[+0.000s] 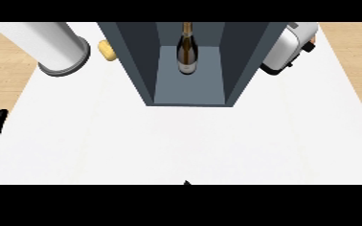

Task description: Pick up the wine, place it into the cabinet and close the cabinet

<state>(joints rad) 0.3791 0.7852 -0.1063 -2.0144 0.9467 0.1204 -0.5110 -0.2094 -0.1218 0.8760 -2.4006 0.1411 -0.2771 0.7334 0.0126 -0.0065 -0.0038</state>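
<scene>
The wine bottle (186, 52) is dark glass with a pale label and stands upright inside the blue-grey cabinet (138, 67), towards the back of its floor. The cabinet's front is open towards me and no door shows. Nothing touches the bottle. A thin black sliver at the left edge (3, 118) looks like part of my left hand; its shape is cut off. A tiny black tip (186, 182) pokes up at the lower edge, and I cannot tell which hand it belongs to. No forearm is visible.
A white cylinder with a grey rim (55, 48) lies at the back left, with a small yellow object (107, 50) beside the cabinet's left wall. A white toaster (286, 51) stands right of the cabinet. The white counter (184, 143) spreads in front.
</scene>
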